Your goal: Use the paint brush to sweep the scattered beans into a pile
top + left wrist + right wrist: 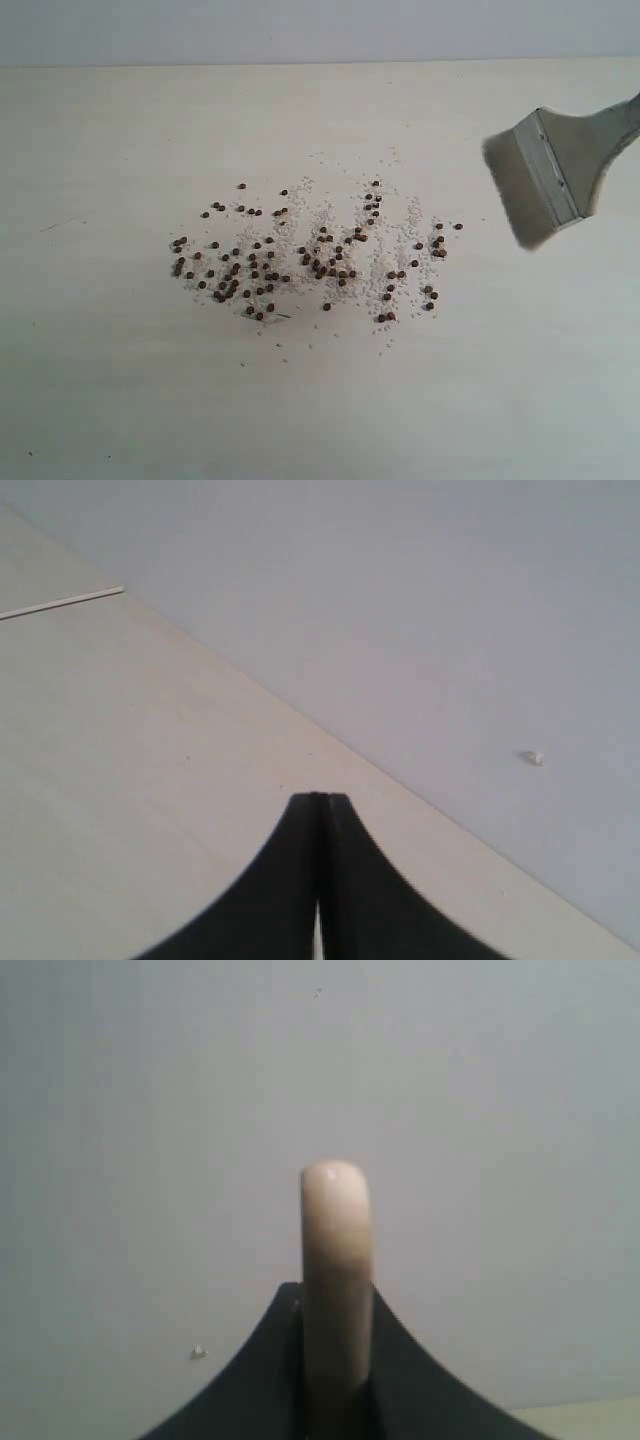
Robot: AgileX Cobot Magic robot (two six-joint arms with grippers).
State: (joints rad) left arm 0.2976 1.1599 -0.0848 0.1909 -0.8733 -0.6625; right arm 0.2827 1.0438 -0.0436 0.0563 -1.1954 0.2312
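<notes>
Exterior view: dozens of tiny round reddish-brown beans lie scattered among fine white crumbs mid-way across a pale table. A wide flat paint brush, with pale bristles and a silver band, is tilted at the right edge, apart from them. Wrist views show the black right gripper pinching its white handle, and the black left gripper with its jaws pressed together, empty.
</notes>
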